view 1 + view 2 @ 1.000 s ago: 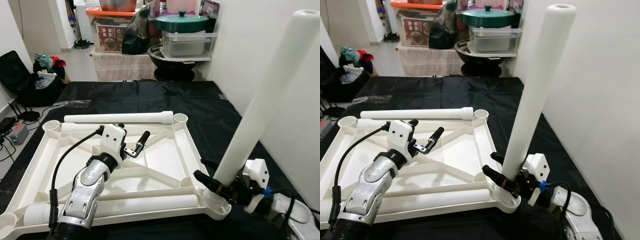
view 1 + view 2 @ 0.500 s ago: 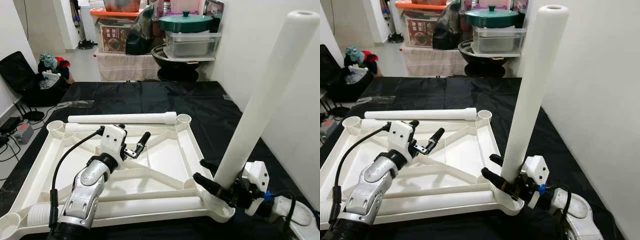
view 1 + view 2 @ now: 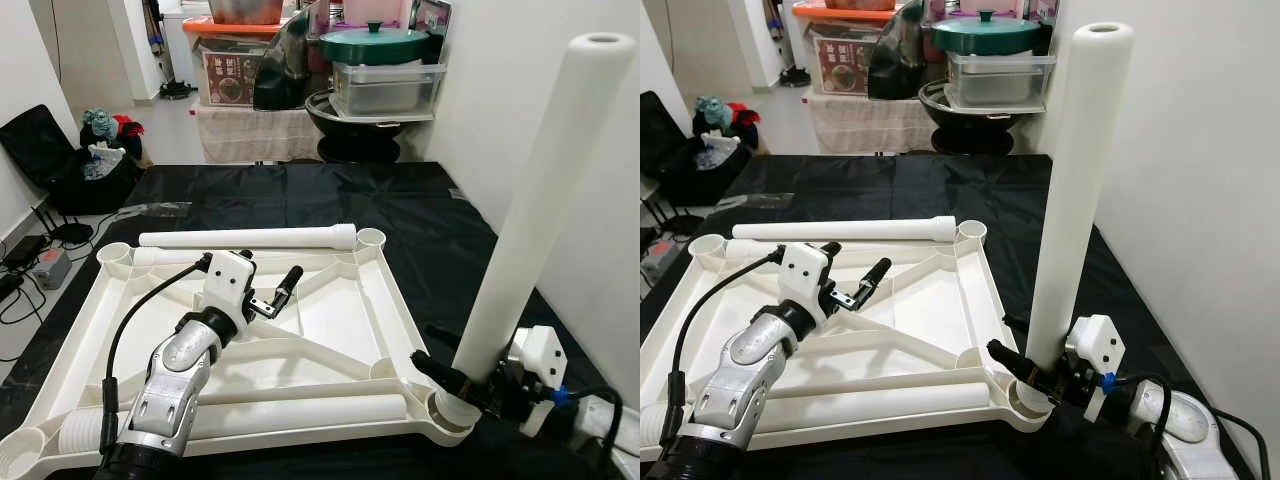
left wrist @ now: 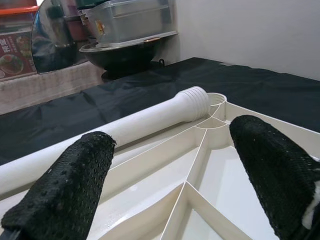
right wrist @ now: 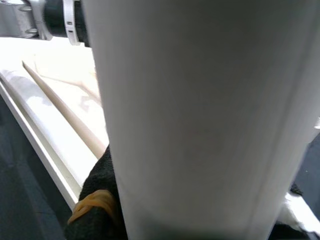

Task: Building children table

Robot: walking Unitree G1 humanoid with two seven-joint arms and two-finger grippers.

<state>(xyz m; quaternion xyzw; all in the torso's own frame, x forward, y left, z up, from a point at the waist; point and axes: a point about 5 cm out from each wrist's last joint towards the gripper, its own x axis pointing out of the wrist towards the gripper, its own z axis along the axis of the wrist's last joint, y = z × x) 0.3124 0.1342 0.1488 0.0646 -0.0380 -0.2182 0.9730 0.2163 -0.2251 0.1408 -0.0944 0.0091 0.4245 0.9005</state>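
A white plastic children's tabletop [image 3: 330,330] lies upside down on a surface draped in black cloth [image 3: 300,195], its ribbed underside facing up with a round socket at each of its four corners. Three white table legs can be counted. One upright leg [image 3: 1075,190] stands nearly vertical, tilted slightly, with its lower end at the near corner socket [image 3: 1025,400]; the right gripper [image 3: 1025,368] has its jaws clenched around the base of this leg, one black finger on either side, and in the right wrist view the leg [image 5: 200,115] sits directly between the jaws, pressed against a black pad. The left gripper [image 3: 268,290] hovers above the middle of the tabletop with its jaws released and holding nothing. Beyond its open fingers [image 4: 65,195] a second leg [image 3: 245,237] lies flat along the far edge of the tabletop, its ribbed end just beside the far corner socket [image 3: 370,238]. A third leg [image 3: 240,415] lies flat along the near edge, behind and below the left jaws. At the far end of the room are two stacked storage boxes [image 3: 385,85] and a green pot lid [image 3: 375,40].
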